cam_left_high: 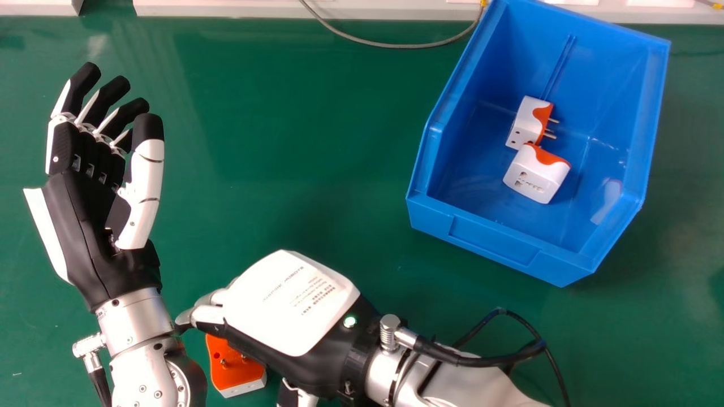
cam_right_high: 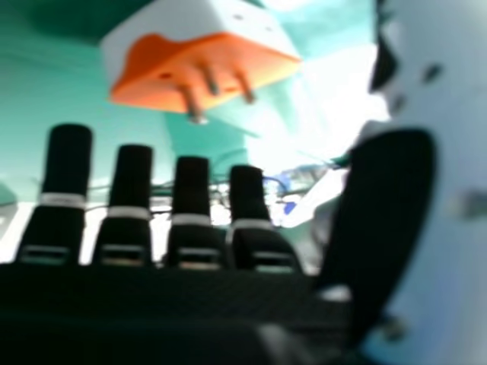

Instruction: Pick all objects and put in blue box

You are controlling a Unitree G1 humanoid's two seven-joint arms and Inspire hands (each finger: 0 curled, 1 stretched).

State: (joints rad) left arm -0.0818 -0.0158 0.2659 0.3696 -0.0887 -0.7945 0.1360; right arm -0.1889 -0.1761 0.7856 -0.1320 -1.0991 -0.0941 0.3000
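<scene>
Two adapters (cam_left_high: 534,178) lay stowed in the blue box (cam_left_high: 492,243), a third adapter (cam_left_high: 237,373) was outstanding on the green table (cam_left_high: 294,141) beside the empty, straight-fingered right hand (cam_left_high: 288,305), and the left hand (cam_left_high: 82,226) lay idle, fingers relaxed.

High up goes the head view, looking forward and down over the green surface (cam_left_high: 305,130), taking in its far edge and the blue box (cam_left_high: 486,240) right up against it. In close now, the right hand view rides at the right hand (cam_left_high: 294,305), peering out past its own fingers (cam_right_high: 131,175), thumb (cam_right_high: 449,251) at the side. And both catch the orange-and-white plug adapter (cam_left_high: 235,364), well apart from that far edge: from above in one, near the lens in the other!
</scene>
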